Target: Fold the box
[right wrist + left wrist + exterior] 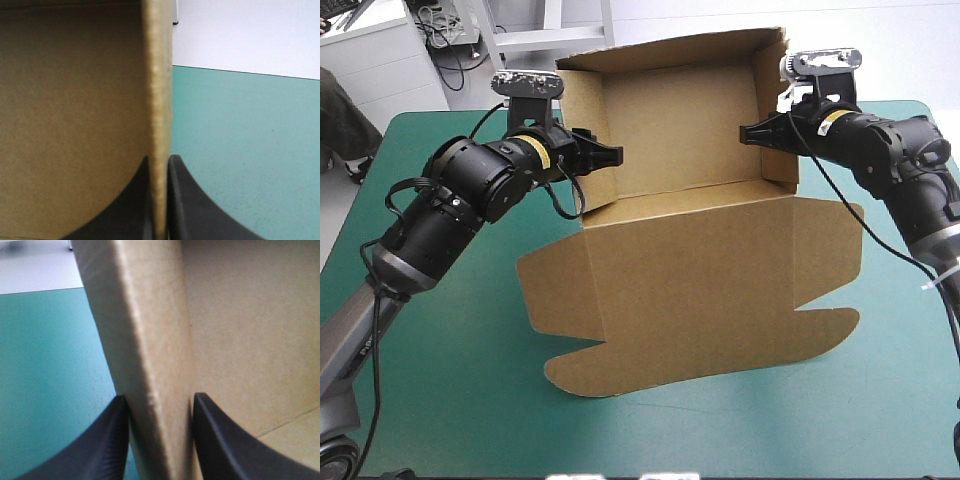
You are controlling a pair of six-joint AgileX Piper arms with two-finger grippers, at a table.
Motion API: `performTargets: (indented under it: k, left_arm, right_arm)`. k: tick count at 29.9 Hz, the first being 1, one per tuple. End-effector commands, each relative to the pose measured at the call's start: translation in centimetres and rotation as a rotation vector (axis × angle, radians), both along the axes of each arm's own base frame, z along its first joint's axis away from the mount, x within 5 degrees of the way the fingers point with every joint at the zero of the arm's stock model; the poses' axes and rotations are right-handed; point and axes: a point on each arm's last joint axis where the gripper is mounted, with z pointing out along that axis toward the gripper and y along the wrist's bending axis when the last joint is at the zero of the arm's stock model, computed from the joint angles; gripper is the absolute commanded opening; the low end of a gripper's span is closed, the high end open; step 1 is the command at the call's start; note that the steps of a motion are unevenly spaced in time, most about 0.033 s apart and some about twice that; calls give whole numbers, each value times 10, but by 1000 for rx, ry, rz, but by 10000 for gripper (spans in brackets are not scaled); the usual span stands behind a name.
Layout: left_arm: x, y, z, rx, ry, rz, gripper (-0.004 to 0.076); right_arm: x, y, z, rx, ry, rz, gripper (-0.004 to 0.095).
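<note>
A brown box [690, 225] stood half-formed on the teal-green table [450, 380], its raised tray toward the far edge and its flat lid panel [710, 310] spread toward the near edge. The left gripper [612, 155] was closing on the box's left wall, the right gripper [748, 132] clamped on its right wall. The step in hand seemed to be holding the side walls upright. Tucking them would likely call for both arms to move together. Bare cover lay open on both sides, while the back wall stood close to the far edge.
</note>
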Motion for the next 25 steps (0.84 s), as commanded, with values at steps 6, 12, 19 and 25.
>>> performTargets:
  k: [6,12,19,25]
  left_arm:
    - [-4,-2,24,-105,-122,-18,4]
    - [5,-3,18,-58,-136,-3,-31]
    - [26,-21,-15,40,-42,-43,-26]
    - [47,-35,-59,138,120,-92,-20]
  right_arm:
    - [-12,-2,29,88,-121,-2,-18]
    - [-11,-1,18,15,-49,20,-18]
    - [9,5,-18,-49,144,29,-18]
    - [29,12,-61,-97,361,45,-18]
